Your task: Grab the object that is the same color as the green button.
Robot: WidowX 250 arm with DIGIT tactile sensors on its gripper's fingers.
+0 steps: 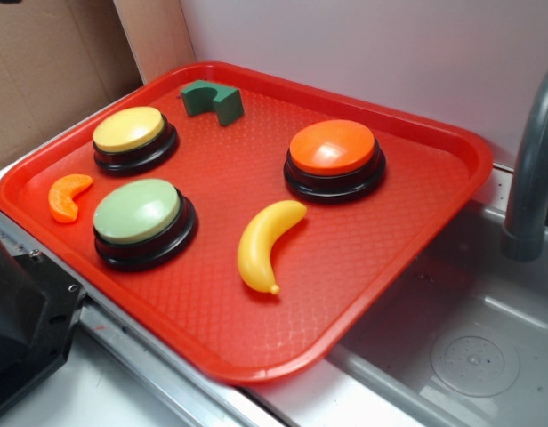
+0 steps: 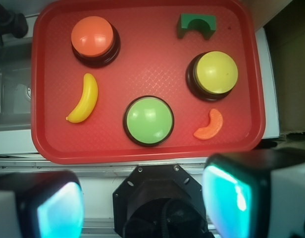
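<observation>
The small dark green arch block (image 1: 213, 99) lies at the far edge of the red tray (image 1: 407, 267); in the wrist view it (image 2: 196, 25) sits at the tray's top right. The pale green dome button (image 1: 138, 213) on its black base stands near the tray's front left; in the wrist view it (image 2: 149, 120) is at bottom centre. My gripper (image 2: 142, 203) is high above the robot base, outside the tray's near edge, open and empty, with its two pads wide apart. The gripper does not show in the exterior view.
A yellow button (image 1: 130, 133), an orange button (image 1: 334, 153), a yellow toy banana (image 1: 263, 243) and an orange slice (image 1: 67, 196) also lie on the tray. A grey sink (image 1: 470, 356) with a faucet (image 1: 532, 160) is to the right. The black robot base (image 2: 160, 203) is below the gripper.
</observation>
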